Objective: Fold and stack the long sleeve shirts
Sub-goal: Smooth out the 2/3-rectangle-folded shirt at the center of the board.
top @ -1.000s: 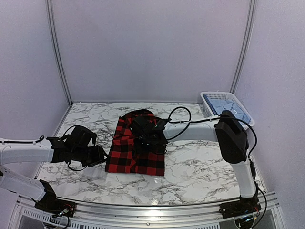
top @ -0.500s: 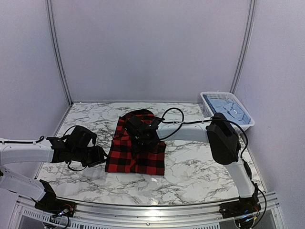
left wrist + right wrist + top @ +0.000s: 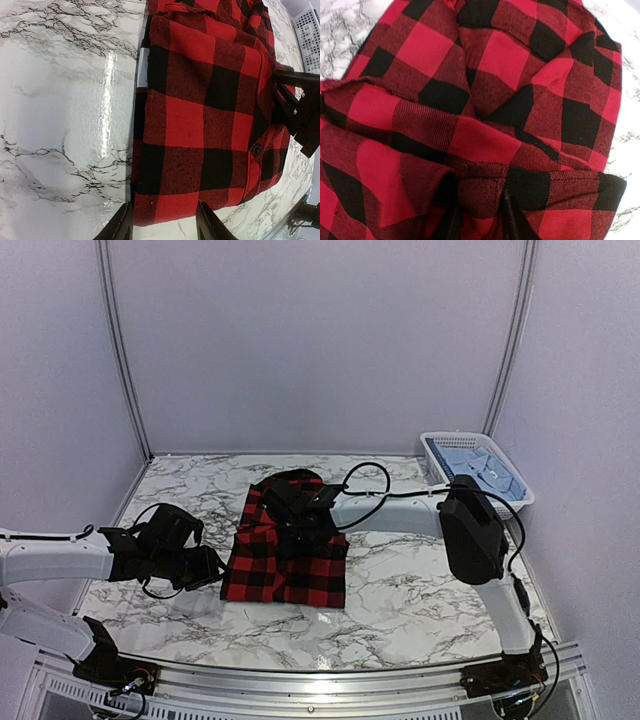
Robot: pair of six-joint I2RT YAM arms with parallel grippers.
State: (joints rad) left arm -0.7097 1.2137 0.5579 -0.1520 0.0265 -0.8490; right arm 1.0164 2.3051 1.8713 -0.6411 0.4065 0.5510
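A red-and-black check long sleeve shirt (image 3: pixel 285 555) lies partly folded in the middle of the marble table. My right gripper (image 3: pixel 300 523) is down on its upper part. In the right wrist view its gripper (image 3: pixel 479 200) has both fingers pinched on a raised fold of the check cloth (image 3: pixel 485 145). My left gripper (image 3: pixel 210 568) hovers at the shirt's left edge. Seen from the left wrist, the left gripper (image 3: pixel 164 206) is open, its jaws either side of the shirt's corner (image 3: pixel 200 125) and not touching it. A pale blue shirt (image 3: pixel 478 462) lies in the basket.
A white lattice basket (image 3: pixel 437 445) stands at the back right corner of the table. Bare marble (image 3: pixel 420 600) lies in front of and to the right of the check shirt. Grey walls close in behind and at the sides.
My right gripper has shifted a little back and left on the check shirt and closed down on a fold of it. The left arm has not moved.
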